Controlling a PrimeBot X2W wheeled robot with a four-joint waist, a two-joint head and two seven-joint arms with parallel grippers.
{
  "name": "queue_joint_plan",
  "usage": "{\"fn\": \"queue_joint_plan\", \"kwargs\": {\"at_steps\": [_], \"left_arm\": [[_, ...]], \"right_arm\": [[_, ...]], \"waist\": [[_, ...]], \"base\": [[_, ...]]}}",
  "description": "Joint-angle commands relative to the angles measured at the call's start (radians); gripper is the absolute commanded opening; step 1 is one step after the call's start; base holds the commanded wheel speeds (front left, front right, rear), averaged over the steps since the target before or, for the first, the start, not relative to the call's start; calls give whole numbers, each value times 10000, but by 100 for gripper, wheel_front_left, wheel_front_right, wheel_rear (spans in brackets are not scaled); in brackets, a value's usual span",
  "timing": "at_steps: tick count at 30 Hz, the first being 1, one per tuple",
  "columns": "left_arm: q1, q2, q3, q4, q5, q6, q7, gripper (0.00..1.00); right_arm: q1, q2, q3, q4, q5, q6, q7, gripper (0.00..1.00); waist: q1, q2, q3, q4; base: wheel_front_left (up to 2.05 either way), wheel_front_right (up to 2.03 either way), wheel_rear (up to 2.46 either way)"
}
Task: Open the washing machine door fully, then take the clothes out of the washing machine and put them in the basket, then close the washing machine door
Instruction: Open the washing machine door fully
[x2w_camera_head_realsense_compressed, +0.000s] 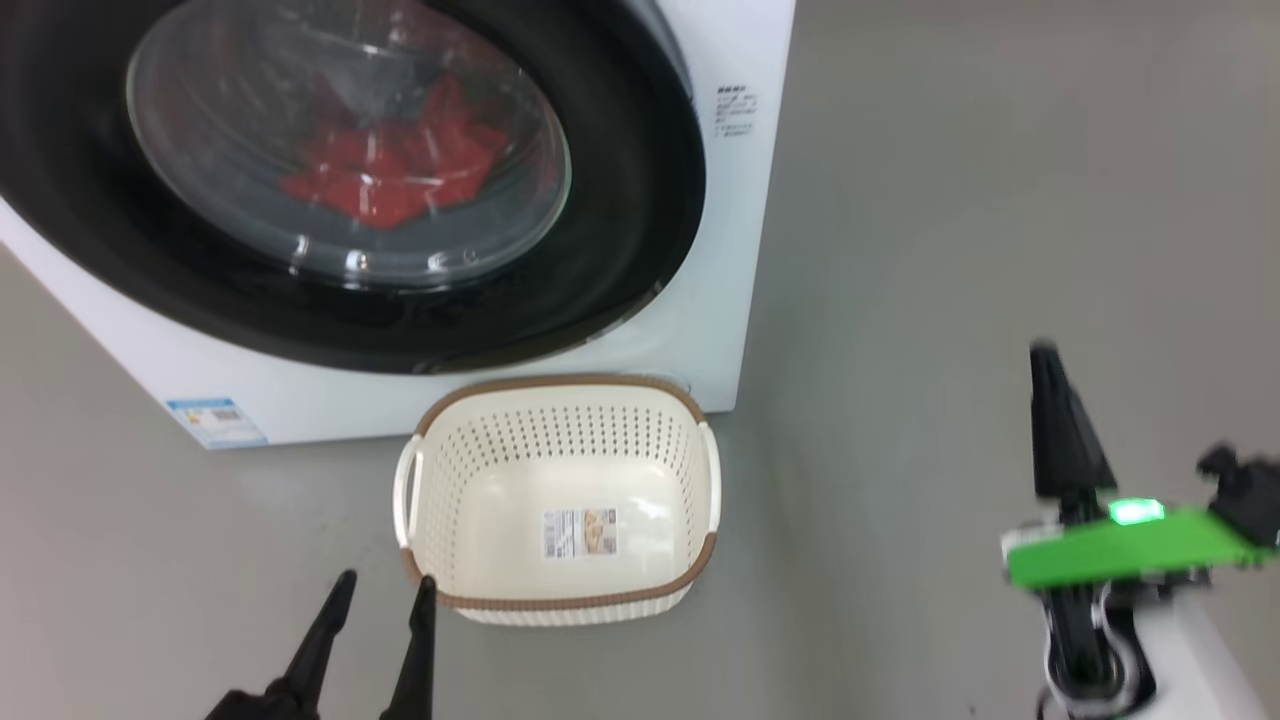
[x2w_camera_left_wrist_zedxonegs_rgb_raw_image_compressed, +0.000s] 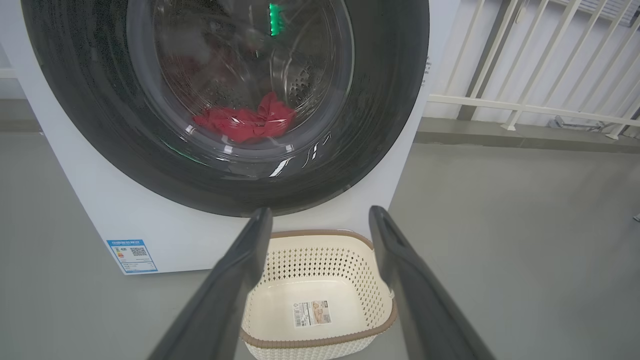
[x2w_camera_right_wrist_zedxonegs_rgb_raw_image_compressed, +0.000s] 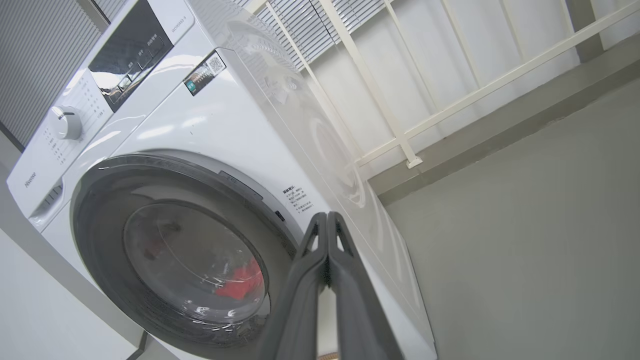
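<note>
Round glossy black-rimmed glass door (x2w_camera_head_realsense_compressed: 340, 170) closed. Right gripper (x2w_camera_head_realsense_compressed: 1044, 353) pinched together, empty; left gripper (x2w_camera_head_realsense_compressed: 388, 578) spread, empty. Risk: closed tips skid off smooth rim, door fails to unlatch.

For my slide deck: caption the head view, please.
Red clothes behind the closed washing machine door; basket empty on the floor.

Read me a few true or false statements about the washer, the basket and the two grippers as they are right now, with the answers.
1. The basket stands on the floor in front of the washing machine. True.
2. The washing machine door is shut. True.
3. The clothes lie in the basket. False: they lie inside the washing machine.
4. The right gripper is shut on nothing. True.
5. The left gripper is shut. False: it is open.
</note>
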Motion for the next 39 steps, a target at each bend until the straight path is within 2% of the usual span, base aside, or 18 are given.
{"fn": "queue_joint_plan", "kwargs": {"at_steps": [1,6,9,12,17,20,25,31,39], "left_arm": [[-464,76,188,-274,-61,-55,-124,100],[-827,69,91,-340,-249,-55,-124,100],[-1255,62,-15,-357,-486,-55,-124,100],[-1441,60,-112,-325,-545,-55,-124,100],[-1859,56,-412,-219,-744,-55,-124,100],[-2028,55,-642,-147,-840,-55,-124,100],[-2308,74,-1042,7,-999,-56,-124,100],[-2591,116,-1465,114,-1183,-56,-124,100],[-2848,140,-1846,218,-1376,-56,-124,100]], "right_arm": [[-825,-121,378,-287,426,6,-63,0],[-2189,-179,862,-150,1563,6,-63,0],[-3823,-682,1402,56,2621,6,-63,0],[-4397,-967,1633,164,3160,6,-63,0],[-5736,-1826,2343,539,4985,6,70,0],[-6505,-2276,2634,889,6132,6,835,0],[-7598,-2655,2758,1385,7711,6,2404,0],[-8577,-2940,2981,2162,8662,6,4461,0],[-9564,-2906,2600,3128,9855,6,6584,0]], "waist": [[0,0,433,243],[0,0,1000,530],[0,0,1703,879],[0,0,1947,1042],[0,0,2504,1414],[0,0,2787,1600],[0,0,3167,1872],[0,0,3498,2127],[0,0,3849,2356]], "base": [[0,0,0],[0,0,0],[0,0,0],[0,0,0],[0,0,0],[0,0,0],[0,0,0],[0,0,0],[0,0,0]]}}
